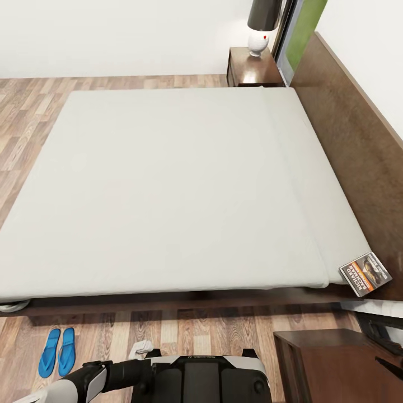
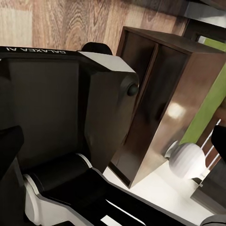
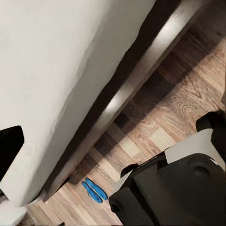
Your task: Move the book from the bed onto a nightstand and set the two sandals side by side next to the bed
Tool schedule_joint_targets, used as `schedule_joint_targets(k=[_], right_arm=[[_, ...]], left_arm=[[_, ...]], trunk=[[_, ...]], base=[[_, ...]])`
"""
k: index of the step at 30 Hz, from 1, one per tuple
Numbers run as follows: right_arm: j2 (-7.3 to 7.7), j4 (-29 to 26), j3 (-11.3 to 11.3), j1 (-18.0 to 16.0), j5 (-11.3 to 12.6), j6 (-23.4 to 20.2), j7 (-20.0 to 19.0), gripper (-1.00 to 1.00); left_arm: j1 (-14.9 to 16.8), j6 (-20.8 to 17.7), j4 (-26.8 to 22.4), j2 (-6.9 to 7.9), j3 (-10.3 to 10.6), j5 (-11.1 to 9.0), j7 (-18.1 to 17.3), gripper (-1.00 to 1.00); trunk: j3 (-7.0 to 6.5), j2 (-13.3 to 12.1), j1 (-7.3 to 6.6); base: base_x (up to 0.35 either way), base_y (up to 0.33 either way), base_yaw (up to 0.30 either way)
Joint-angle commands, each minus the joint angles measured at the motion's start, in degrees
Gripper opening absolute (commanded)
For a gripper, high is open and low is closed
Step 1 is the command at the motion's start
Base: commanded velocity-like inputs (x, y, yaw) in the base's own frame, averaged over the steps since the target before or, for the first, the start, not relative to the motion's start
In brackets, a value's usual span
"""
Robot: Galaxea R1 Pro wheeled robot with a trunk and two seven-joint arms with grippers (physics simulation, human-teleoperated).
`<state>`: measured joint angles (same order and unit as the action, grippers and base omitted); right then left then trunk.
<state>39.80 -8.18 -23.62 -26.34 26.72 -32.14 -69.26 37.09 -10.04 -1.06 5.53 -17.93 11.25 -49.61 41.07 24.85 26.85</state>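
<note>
Sandals [image 1: 57, 351] are lying paired beside the bed [image 1: 168, 302] — robot is facing the book [image 1: 365, 273]; reach carefully toward that corner. Grippers' state: cannot tell.

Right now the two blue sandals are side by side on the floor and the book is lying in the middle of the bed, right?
Not quite. The sandals are side by side on the floor, but the book lies at the bed's near corner by the headboard, partly over the frame edge, not in the middle. The head view shows it.

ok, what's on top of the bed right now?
Only the book, lying flat at the bed's near corner by the headboard, partly on the frame. The rest of the mattress is bare.
</note>
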Motion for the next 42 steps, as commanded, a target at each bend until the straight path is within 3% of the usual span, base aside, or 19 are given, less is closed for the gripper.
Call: schedule_joint_targets(k=[1, 6, 11, 17, 24, 27, 40, 42], right_arm=[[0.05, 0.06, 0.25, -0.02, 0.95, -1.82, -0.1, 1.0], [0.17, 0.09, 0.24, -0.02, 2.63, -10.76, -0.97, 1.0], [0.17, 0.2, 0.24, -0.02, 2.87, -12.48, -8.31, 1.0], [0.12, -0.57, 0.29, -0.02, 2.89, -11.78, -12.81, 1.0], [0.11, -2.79, 0.33, -0.02, 2.89, -4.91, -14.53, 1.0], [0.12, -6.14, 0.42, -0.02, 2.83, -4.25, -20.5, 1.0], [-0.27, -7.11, 0.42, -0.01, 2.33, -1.95, -20.74, 1.0], [-0.31, -7.03, 0.4, -0.02, 2.3, -1.91, -18.7, 1.0]], left_arm=[[0.0, -0.51, -0.08, 0.0, -0.51, 0.44, -0.23, 1.0], [0.0, -0.51, -0.08, -0.01, -0.45, 0.42, -0.23, 1.0], [0.0, -0.51, -0.08, -0.01, -0.45, 0.43, -0.23, 1.0], [0.0, -0.51, -0.08, -0.03, -0.45, 0.43, -0.23, 1.0], [0.0, -0.51, -0.08, -0.07, -0.44, 0.44, -0.23, 1.0], [0.0, -0.51, -0.08, -0.06, -0.44, 0.4, -0.23, 1.0], [0.0, -0.51, -0.08, -0.09, -0.44, 0.4, -0.23, 1.0], [0.0, -0.51, -0.08, -0.09, -0.44, 0.4, -0.23, 1.0]], trunk=[[0.06, 0.08, 0.03], [0.06, 0.08, 0.03], [0.06, 0.08, 0.03], [0.06, 0.08, 0.03], [0.06, 0.08, 0.03], [0.06, 0.08, 0.03], [0.06, 0.08, 0.03], [0.06, 0.08, 0.03]], base=[[0.0, 0.0, 0.0], [0.0, 0.0, 0.0], [0.0, 0.0, 0.0], [0.0, 0.0, 0.0], [0.0, 0.0, 0.0], [0.0, 0.0, 0.0], [0.0, 0.0, 0.0], [0.0, 0.0, 0.0]])
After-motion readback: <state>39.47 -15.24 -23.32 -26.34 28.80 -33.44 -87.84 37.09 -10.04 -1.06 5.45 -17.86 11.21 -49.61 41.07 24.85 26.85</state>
